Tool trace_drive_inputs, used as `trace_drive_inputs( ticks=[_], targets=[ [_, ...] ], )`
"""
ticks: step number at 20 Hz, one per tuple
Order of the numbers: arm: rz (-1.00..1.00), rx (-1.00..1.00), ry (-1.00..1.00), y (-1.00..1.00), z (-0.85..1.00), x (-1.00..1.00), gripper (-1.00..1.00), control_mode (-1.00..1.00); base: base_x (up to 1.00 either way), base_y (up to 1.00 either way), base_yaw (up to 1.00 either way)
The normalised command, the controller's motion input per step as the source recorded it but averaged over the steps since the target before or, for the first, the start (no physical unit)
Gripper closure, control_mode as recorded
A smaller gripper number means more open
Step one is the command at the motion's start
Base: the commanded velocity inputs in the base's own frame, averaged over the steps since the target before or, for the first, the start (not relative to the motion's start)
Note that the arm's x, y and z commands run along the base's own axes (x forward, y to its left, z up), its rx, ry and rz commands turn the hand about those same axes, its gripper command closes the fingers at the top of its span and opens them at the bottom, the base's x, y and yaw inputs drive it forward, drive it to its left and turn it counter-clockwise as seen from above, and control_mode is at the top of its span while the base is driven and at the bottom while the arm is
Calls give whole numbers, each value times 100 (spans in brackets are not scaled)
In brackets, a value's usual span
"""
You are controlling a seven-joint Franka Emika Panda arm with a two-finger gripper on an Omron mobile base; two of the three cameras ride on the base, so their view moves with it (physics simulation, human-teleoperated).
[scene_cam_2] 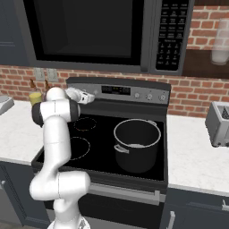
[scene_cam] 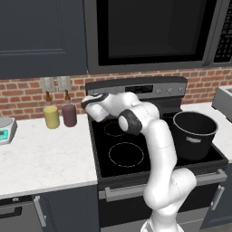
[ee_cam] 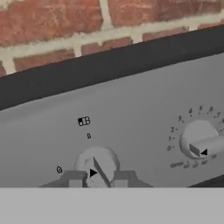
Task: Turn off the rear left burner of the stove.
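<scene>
stove (scene_cam: 136, 149): black glass-top | rear left burner (scene_cam: 113, 128): thin white ring

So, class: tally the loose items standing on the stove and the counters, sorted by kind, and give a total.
Pots: 1, black pot on the stove
Bottles: 2, yellow bottle, maroon bottle
Toasters: 1, toaster
Kitchen scales: 1, scale
Total: 5

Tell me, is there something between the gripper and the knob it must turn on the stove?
Nothing visible. In the hand view the gripper is shut on the knob, one fingertip on each side of its ridge. The second knob stands apart, to the side on the grey panel.
</scene>
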Motion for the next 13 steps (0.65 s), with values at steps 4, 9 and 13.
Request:
trace_drive_inputs(
  ticks=[4,9,13],
  targets=[
    [-24,49,0,-42,15,7,100,-100,0,0,0],
    [-25,45,-1,-42,11,8,100,-100,0,0,0],
    [-20,28,-6,-19,11,-4,100,-100,0,0,0]
  ],
)
